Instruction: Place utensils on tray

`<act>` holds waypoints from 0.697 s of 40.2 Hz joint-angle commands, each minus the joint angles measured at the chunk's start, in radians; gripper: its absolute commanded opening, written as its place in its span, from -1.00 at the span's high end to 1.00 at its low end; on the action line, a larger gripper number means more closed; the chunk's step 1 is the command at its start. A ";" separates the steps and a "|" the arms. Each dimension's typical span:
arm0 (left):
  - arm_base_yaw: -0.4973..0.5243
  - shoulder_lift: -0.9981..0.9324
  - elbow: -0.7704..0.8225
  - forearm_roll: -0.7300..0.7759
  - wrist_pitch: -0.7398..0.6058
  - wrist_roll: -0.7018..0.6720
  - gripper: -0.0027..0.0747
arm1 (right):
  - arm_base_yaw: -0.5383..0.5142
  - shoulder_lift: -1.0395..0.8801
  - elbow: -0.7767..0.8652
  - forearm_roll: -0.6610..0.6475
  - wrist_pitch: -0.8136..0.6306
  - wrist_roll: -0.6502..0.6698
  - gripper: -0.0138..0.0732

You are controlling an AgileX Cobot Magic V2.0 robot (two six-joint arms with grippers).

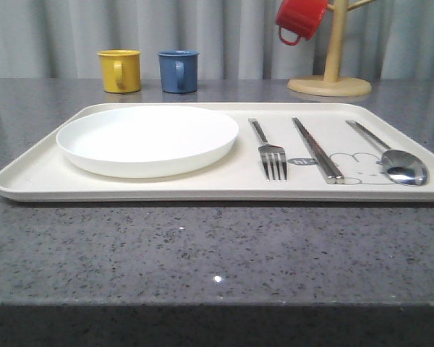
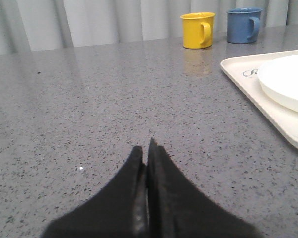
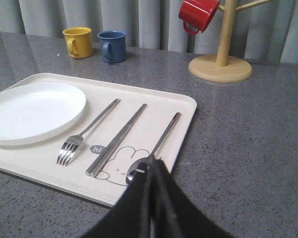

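Observation:
The cream tray (image 1: 202,184) lies across the grey table. On it rest a round white plate (image 1: 147,139) at the left, then a fork (image 1: 269,152), a pair of chopsticks (image 1: 316,149) and a spoon (image 1: 392,157) side by side to the right. The right wrist view shows the same tray (image 3: 39,166) with plate (image 3: 32,111), fork (image 3: 84,133), chopsticks (image 3: 118,139) and spoon (image 3: 161,136). My right gripper (image 3: 153,159) is shut and empty, its tips in front of the spoon's bowl. Left of the tray (image 2: 268,106), my left gripper (image 2: 145,148) hangs shut and empty over bare table.
A yellow mug (image 1: 120,70) and a blue mug (image 1: 178,70) stand behind the tray. A wooden mug stand (image 1: 331,72) at the back right carries a red mug (image 1: 300,17). Grey curtains close off the back. Bare table lies in front of the tray.

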 commanded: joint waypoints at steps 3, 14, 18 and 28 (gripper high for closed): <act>0.003 -0.021 -0.004 -0.009 -0.090 -0.010 0.98 | 0.000 0.009 -0.025 -0.008 -0.080 -0.007 0.84; 0.003 -0.021 -0.004 -0.009 -0.090 -0.010 0.98 | -0.038 0.007 0.021 -0.007 -0.163 -0.053 0.84; 0.003 -0.021 -0.004 -0.009 -0.090 -0.010 0.98 | -0.125 0.007 0.109 0.103 -0.290 -0.200 0.84; 0.003 -0.021 -0.004 -0.009 -0.090 -0.010 0.98 | -0.337 -0.091 0.305 0.267 -0.422 -0.316 0.84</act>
